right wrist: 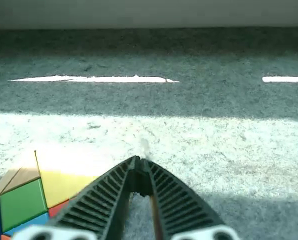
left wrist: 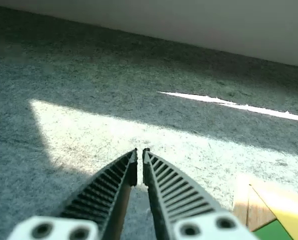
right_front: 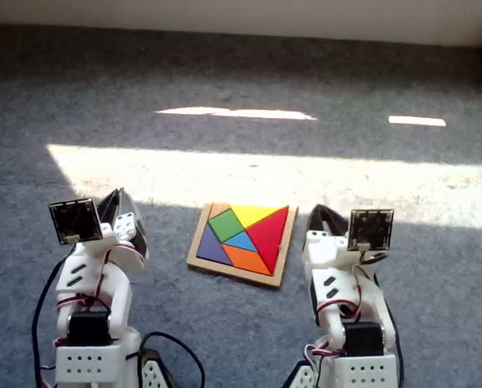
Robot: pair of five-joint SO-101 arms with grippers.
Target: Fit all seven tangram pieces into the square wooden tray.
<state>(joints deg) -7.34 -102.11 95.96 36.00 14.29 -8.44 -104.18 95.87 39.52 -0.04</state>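
Your square wooden tray holds six coloured tangram pieces. Left gripper and right gripper flank it, fingers together.

The left arm and the right arm are white plastic shells around black servo blocks, with slotted vents, dotted bases, thin red wires and looping black cables, each carrying a square black board. The left tool and right tool have black, ribbed, tapering fingers on white mounts with dark screw holes.
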